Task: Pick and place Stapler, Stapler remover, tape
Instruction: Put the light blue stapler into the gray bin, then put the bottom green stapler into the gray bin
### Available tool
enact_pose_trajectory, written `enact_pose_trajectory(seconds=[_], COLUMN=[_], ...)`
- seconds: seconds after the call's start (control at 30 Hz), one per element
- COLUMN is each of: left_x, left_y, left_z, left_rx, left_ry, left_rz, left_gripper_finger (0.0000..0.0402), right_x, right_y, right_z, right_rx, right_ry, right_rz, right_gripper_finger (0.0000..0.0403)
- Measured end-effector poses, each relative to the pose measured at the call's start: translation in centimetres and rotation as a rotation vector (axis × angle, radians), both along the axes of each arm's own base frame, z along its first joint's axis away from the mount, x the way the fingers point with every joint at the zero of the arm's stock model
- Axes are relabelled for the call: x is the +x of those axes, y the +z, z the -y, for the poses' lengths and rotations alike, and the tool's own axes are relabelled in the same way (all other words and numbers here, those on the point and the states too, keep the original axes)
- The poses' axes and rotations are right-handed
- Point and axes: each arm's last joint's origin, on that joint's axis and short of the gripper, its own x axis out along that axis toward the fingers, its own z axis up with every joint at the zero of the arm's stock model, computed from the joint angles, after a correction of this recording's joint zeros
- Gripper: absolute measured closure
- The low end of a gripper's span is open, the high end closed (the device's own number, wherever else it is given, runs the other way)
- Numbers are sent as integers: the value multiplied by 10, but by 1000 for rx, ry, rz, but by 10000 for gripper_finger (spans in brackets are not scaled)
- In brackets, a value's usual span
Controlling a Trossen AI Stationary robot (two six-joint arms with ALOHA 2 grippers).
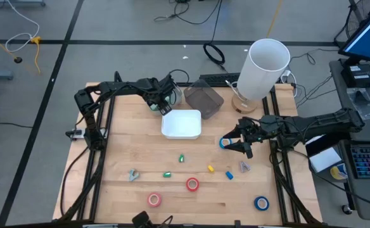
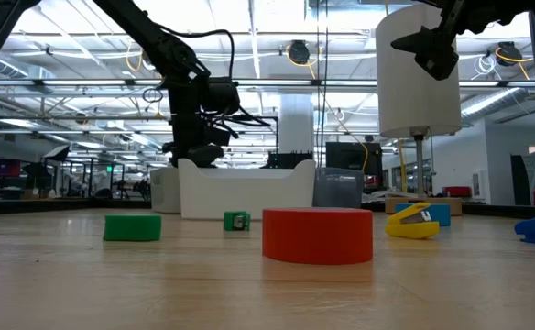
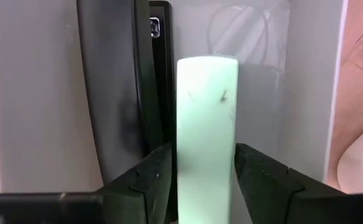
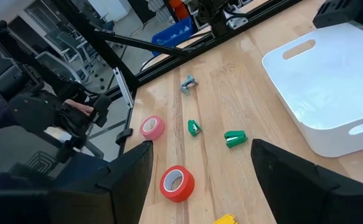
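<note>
Clock directions are read on the high view, with 12 o'clock at the far edge. The wooden surface (image 1: 121,152) carries everything. A tall white cylinder (image 1: 264,66) stands at its 1 o'clock corner, and a white bin (image 1: 182,124) sits just past centre toward 12.

The left arm (image 1: 125,87) reaches in from 10 o'clock. Its left jaws hang at the bin's 11 o'clock corner, over or just outside the rim; I cannot tell which from above. Between them is a pale mint bar (image 3: 206,137), probably the stapler. Its long axis runs straight out ahead of the fingers (image 3: 150,186), in line with them. The fingers flank it closely, but I cannot tell whether they pinch it or have let go. The drop seems not to depend on that corner: the bar is already inside the clear bin behind the white one.

The right arm (image 1: 312,125) comes in from 3 o'clock. Its right jaws are spread wide and empty, with their tips high above a blue tape ring (image 1: 224,144) at 4 o'clock of the bin. This arm is clearly the nearer one to that ring.

The red tape (image 1: 192,184), pink tape (image 1: 154,200) and a second blue tape (image 1: 261,203) lie toward 6 o'clock, well apart from both arms.
</note>
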Motion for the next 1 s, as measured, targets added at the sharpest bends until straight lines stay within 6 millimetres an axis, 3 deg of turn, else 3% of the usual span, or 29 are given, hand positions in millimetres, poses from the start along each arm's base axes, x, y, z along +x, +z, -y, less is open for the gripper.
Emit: enact_pose_trajectory(seconds=[0.13,0.33,0.47,0.7,1.0], left_x=[2,0,-7,-18,-6], left_y=[16,67,99,129,136], left_z=[-1,3,21,79,186], left_rx=[5,17,3,-138,-208], left_ry=[-6,-8,4,-61,-266], left_rz=[6,46,106,148,125], left_gripper_finger=[227,227,227,227,227], right_x=[0,0,0,0,0], right_y=[0,0,1,1,1], right_z=[0,0,0,0,0], right_rx=[-1,-1,17,32,32], right_ry=[0,0,-5,-9,-9], right_rz=[0,1,5,2,2], right_gripper_finger=[140,140,140,140,140])
